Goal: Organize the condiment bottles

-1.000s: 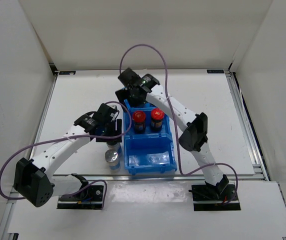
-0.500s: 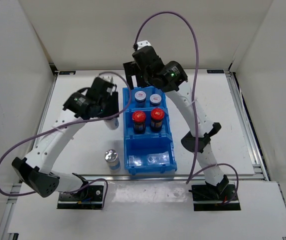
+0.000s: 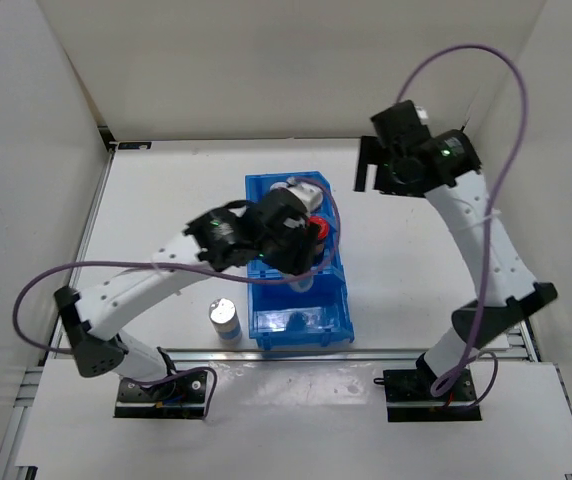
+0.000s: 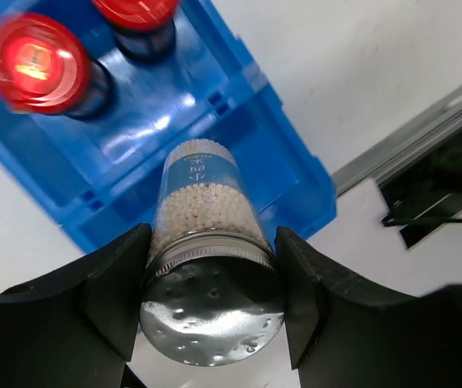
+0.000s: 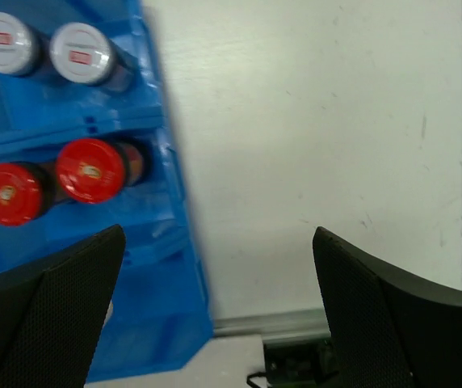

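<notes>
My left gripper (image 4: 211,242) is shut on a silver-capped jar (image 4: 212,301) of white grains, held over the near compartment of the blue bin (image 4: 291,174); in the top view the left gripper (image 3: 299,268) hangs over the bin (image 3: 306,338). Two red-capped jars (image 4: 33,63) stand in the middle compartment, and both also show in the right wrist view (image 5: 91,170). Two grey-white-capped jars (image 5: 81,54) stand in the far compartment. A second silver-capped jar (image 3: 225,318) stands on the table left of the bin. My right gripper (image 3: 369,165) is open and empty, raised at the back right.
The table's metal front rail (image 5: 279,323) runs near the bin's front. White walls enclose the table on three sides. The right arm's purple cable (image 3: 486,60) arcs high above the right side.
My left arm swung from the bin's back left to over the bin, carrying the silver-capped jar. My right arm rose and moved away from the bin to the back right.
</notes>
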{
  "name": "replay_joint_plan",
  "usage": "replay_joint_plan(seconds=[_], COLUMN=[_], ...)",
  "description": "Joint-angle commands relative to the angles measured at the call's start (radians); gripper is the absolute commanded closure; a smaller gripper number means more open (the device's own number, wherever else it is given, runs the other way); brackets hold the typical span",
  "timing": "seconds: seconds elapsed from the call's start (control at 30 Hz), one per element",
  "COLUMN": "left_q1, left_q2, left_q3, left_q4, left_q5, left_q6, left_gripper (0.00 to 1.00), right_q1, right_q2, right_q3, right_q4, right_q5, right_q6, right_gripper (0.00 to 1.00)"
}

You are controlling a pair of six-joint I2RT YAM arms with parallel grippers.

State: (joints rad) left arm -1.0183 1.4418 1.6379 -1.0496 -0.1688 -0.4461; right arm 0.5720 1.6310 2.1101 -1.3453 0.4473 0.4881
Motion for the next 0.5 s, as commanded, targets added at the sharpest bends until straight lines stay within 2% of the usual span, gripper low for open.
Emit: replay_joint_plan(seconds=[0.0,0.17,0.37,0.4,0.47], left_q1=[-0.045,-0.081,-0.082,-0.082,-0.082], left_q2=[0.048,0.136,0.267,0.276,0.289], left_q3=[-0.076,-0.119,-0.105,-0.105,-0.105], left_q4=[0.166,0.293,0.303,0.303,0.312], left_q5=[-0.001,-0.011,-0.011,-0.011,-0.02], left_q6=[-0.009,0.003,0.012,0.012,0.003], left_gripper=[0.89,0.89,0.89,0.86,0.58], right_q1=[-0.078,-0.096,-0.096,-0.096,-0.096], right_q2=[-0.149,-0.189,-0.189,-0.189,-0.189], right_q3=[-0.114,-0.139,-0.102,-0.102,-0.102], right_q4=[-0.043,-0.064,-0.084,-0.084,-0.084], right_q5=[-0.076,-0.088,-0.1,-0.11,-0.125], right_q6=[0.023,-0.017,-0.062,-0.062,-0.071], right_gripper=[0.0,0.0,0.0,0.0,0.0])
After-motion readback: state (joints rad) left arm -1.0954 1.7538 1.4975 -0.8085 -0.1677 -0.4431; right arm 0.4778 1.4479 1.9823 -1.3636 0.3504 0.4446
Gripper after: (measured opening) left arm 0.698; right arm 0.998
